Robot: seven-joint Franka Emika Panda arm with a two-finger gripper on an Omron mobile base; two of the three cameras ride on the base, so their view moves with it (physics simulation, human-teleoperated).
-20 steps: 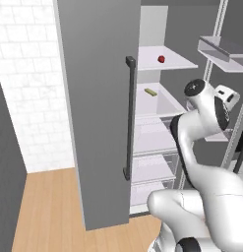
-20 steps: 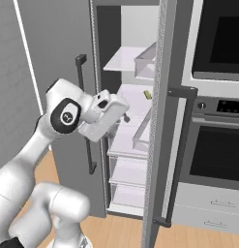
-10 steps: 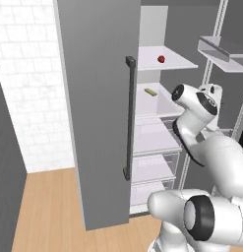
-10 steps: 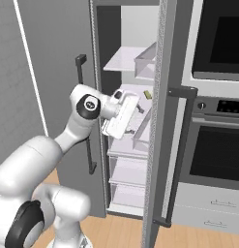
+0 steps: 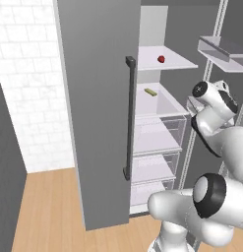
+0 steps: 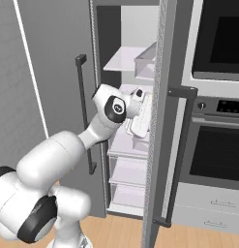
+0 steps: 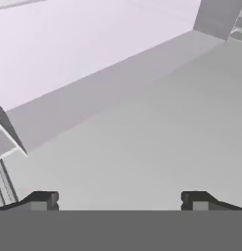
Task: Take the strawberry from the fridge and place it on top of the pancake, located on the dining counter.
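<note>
Fridge [image 5: 98, 113] interior, upper shelf: strawberry [image 5: 161, 59], tiny, soft, prob. bruisable; pinch gently at widest pt. Claw [image 7: 120, 200] fingers apart, empty.

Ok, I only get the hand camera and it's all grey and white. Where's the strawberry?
Observer: The strawberry sits on the upper white shelf of the fridge.
Operator: Is anything else in there?
Observer: A small yellow-green bar lies one shelf lower.
Operator: Is my hand high enough?
Observer: Probably not. The gripper is by the open door, lower than the strawberry's shelf.
</note>
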